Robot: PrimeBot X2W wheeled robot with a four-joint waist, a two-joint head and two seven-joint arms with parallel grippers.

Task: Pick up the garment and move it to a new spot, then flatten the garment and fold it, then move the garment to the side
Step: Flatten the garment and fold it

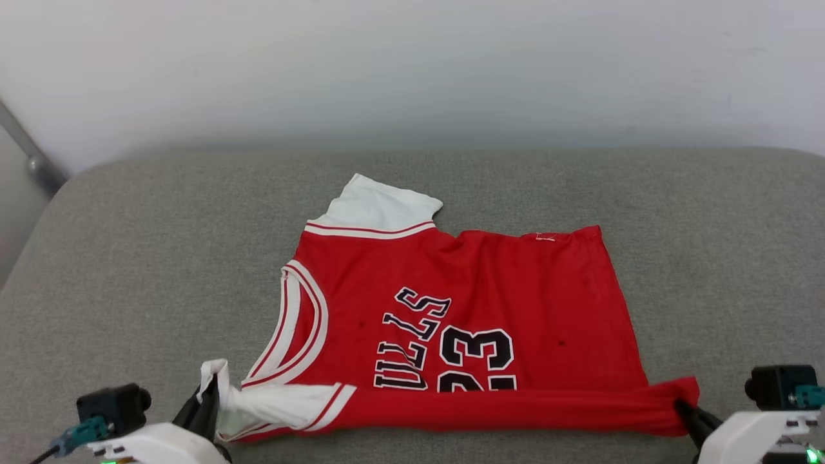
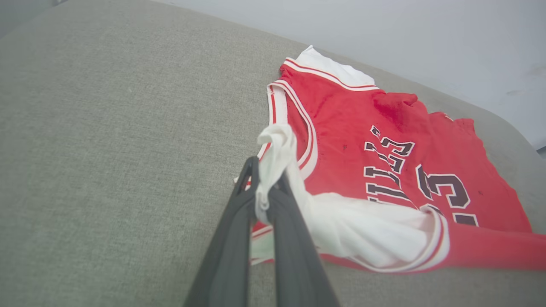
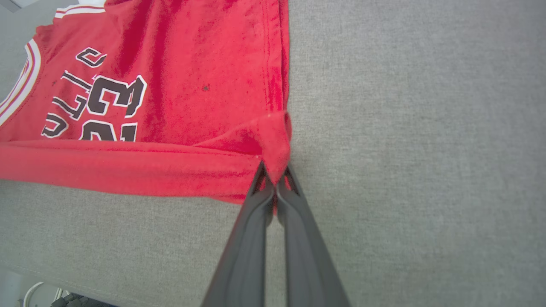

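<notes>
Clamping garment point(image 1: 490, 290), apparently: left pincer point(image 2: 265, 194), right pincer point(image 3: 273, 181).

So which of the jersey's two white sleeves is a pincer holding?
The near white sleeve of the red basketball jersey, bunched in the left pincer; the far sleeve lies flat, untouched.
</notes>
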